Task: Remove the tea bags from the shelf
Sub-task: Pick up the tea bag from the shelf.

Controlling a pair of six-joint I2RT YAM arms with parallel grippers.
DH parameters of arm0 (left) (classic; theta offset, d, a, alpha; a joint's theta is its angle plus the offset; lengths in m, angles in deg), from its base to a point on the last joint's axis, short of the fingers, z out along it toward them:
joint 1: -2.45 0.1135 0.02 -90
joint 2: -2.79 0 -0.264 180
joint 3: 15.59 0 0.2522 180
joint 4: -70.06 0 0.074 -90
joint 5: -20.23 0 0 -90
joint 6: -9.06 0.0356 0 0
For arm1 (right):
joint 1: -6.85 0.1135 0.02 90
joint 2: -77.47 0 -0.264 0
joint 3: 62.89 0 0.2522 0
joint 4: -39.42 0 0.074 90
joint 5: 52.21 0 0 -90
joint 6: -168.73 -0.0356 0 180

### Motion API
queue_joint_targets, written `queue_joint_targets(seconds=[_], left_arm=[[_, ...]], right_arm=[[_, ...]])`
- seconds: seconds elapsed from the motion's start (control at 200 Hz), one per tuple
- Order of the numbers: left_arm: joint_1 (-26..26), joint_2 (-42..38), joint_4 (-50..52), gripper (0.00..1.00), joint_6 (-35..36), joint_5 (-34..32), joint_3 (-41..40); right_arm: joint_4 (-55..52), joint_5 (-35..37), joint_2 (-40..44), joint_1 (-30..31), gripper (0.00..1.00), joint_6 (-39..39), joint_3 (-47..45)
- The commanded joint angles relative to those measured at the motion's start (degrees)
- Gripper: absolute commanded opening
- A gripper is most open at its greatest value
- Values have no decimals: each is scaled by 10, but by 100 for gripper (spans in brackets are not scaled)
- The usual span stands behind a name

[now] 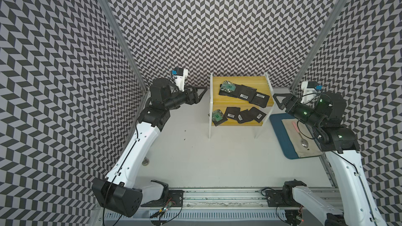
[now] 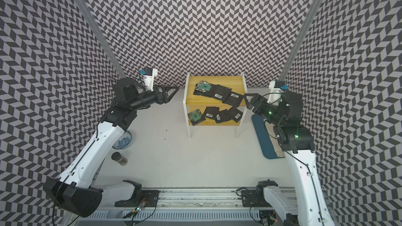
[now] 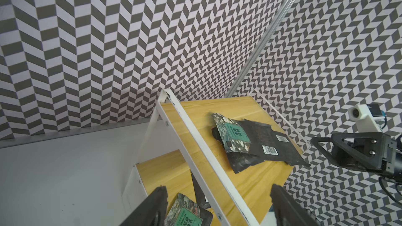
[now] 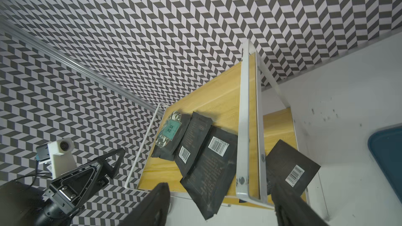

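The shelf (image 1: 258, 83) (image 2: 232, 82), with yellow boards and white side panels, stands at the back of the table. Several black tea bags lie on both tiers. A green-faced one (image 1: 227, 86) and barcode ones (image 1: 244, 95) overlap on the upper board, and others (image 1: 231, 114) lie on the lower board. My left gripper (image 1: 201, 93) (image 3: 218, 186) hovers open just left of the shelf at upper-tier height. My right gripper (image 1: 276, 100) (image 4: 219, 184) is open just right of the shelf. It is near a black tea bag (image 4: 208, 177) that overhangs the upper board's edge, and it holds nothing.
A dark blue tray (image 1: 280, 131) with a beige cloth (image 1: 304, 146) and a pink-handled spoon (image 1: 301, 140) lies right of the shelf, under my right arm. A blue-white bowl (image 2: 124, 142) and a small jar (image 2: 119, 158) sit beside my left arm. Patterned walls close in on three sides.
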Motion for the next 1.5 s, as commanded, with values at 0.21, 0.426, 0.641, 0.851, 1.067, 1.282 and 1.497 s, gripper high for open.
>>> queue_joint_targets(seconds=[0.21, 0.426, 0.641, 0.851, 1.067, 1.282, 1.497], left_arm=[[-56, 48, 72, 72, 43, -64, 33], [-56, 49, 78, 69, 57, -74, 30], [-56, 51, 77, 68, 56, -67, 29], [-56, 50, 73, 68, 52, -61, 30], [-56, 48, 68, 68, 46, -54, 25], [-56, 44, 60, 68, 40, -46, 14], [-56, 39, 59, 68, 39, -43, 6]], right_arm=[[87, -103, 36, 15, 72, -127, -110], [137, -124, 38, 23, 70, -179, -137], [188, -134, 34, 28, 68, -228, -149], [213, -148, 15, 31, 61, -262, -152], [216, -148, 0, 38, 55, -274, -153], [221, -150, -11, 41, 43, -286, -166], [242, -148, -7, 42, 30, -304, -180]])
